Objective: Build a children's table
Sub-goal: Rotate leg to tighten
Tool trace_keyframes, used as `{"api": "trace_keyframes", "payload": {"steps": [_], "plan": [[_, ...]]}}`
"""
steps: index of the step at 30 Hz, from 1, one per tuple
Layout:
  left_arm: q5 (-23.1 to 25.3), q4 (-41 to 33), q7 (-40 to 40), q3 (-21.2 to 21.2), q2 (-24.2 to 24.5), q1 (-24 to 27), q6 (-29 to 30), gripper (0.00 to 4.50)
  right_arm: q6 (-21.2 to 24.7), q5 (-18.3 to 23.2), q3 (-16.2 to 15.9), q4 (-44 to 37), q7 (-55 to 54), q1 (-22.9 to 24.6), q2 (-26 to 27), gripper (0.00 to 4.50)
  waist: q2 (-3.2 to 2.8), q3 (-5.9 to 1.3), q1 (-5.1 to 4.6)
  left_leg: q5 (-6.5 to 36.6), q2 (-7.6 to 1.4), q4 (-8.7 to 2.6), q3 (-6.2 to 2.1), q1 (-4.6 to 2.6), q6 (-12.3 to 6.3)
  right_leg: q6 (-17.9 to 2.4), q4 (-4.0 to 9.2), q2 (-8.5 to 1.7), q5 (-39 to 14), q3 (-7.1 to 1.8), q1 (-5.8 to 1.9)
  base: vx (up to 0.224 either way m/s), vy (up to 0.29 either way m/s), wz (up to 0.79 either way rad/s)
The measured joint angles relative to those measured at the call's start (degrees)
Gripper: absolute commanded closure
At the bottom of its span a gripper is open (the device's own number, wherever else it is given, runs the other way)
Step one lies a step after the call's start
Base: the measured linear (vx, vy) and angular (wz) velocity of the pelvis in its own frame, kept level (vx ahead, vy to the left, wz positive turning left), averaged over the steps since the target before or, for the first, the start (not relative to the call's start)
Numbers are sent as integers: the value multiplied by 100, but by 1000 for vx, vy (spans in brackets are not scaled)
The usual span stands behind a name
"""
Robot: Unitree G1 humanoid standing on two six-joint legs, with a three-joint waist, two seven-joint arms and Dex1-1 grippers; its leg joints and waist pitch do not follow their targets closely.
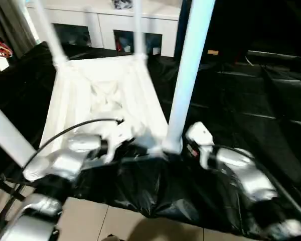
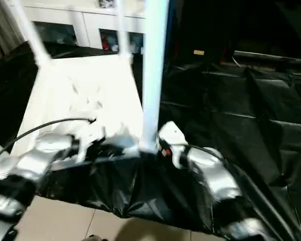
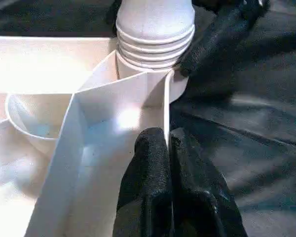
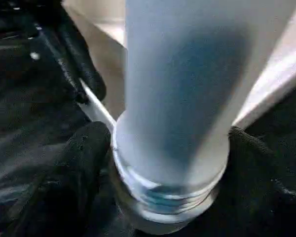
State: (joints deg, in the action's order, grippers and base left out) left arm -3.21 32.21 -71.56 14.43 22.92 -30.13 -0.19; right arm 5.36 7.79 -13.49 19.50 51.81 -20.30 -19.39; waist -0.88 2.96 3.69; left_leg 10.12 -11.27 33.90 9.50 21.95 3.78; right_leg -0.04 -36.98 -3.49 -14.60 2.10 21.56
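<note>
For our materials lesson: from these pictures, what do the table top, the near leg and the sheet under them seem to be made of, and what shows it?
Table top: probably moulded plastic, white, slightly glossy; thin ribs and a round socket are formed in one piece.
Near leg: likely the same plastic, smooth, with moulded thread rings at its base.
Sheet: seems thin black plastic film; shiny creases catch the light.
</note>
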Motion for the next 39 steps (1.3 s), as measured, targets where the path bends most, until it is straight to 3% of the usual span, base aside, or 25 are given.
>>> {"api": "trace_keyframes", "payload": {"steps": [5,13,20,24,28,32,38,39], "plan": [[-93,-97,-441,56,156,42,48,450,155,186,-93,-442,626,71,-191,80,7,3,59,0,-5,1,5,3,-1,0,1,0,0,1,2,0,0,0],[-121,-208,-643,67,217,105,127,450,222,208,-180,-549,792,89,-259,156,6,3,127,-5,-7,1,11,10,-9,0,0,0,0,0,12,0,0,0],[-93,-210,-558,69,203,116,92,450,316,173,-164,-590,732,106,-227,183,7,3,133,-5,-7,3,11,9,-7,0,-4,0,0,0,11,0,0,0],[52,-102,64,2,-25,93,32,450,210,-20,-4,-302,-39,81,128,186,1,0,112,-18,-9,4,11,-1,7,-5,-6,0,16,-1,6,0,0,0],[294,170,1097,-95,-394,-114,202,450,220,-285,373,372,-1706,-228,866,186,-7,-3,-29,-48,-13,2,11,-5,18,-17,-6,3,53,-2,9,0,0,0],[492,250,1909,-102,-810,-248,460,450,385,-355,680,800,-2989,-533,1430,186,-14,-7,-37,-49,-14,2,14,-6,19,-13,-4,3,59,-4,8,0,0,0],[592,307,2302,-102,-1036,-333,568,450,112,-600,743,1177,-3576,-729,1656,186,-36,-21,-16,-48,-13,-8,17,6,17,-12,17,3,59,-2,11,0,0,0],[593,307,2303,-101,-1034,-333,564,450,55,-603,745,1209,-3567,-729,1657,151,-36,-21,-16,-48,-13,-9,18,7,17,-12,18,3,59,-2,12,0,0,0]]}}
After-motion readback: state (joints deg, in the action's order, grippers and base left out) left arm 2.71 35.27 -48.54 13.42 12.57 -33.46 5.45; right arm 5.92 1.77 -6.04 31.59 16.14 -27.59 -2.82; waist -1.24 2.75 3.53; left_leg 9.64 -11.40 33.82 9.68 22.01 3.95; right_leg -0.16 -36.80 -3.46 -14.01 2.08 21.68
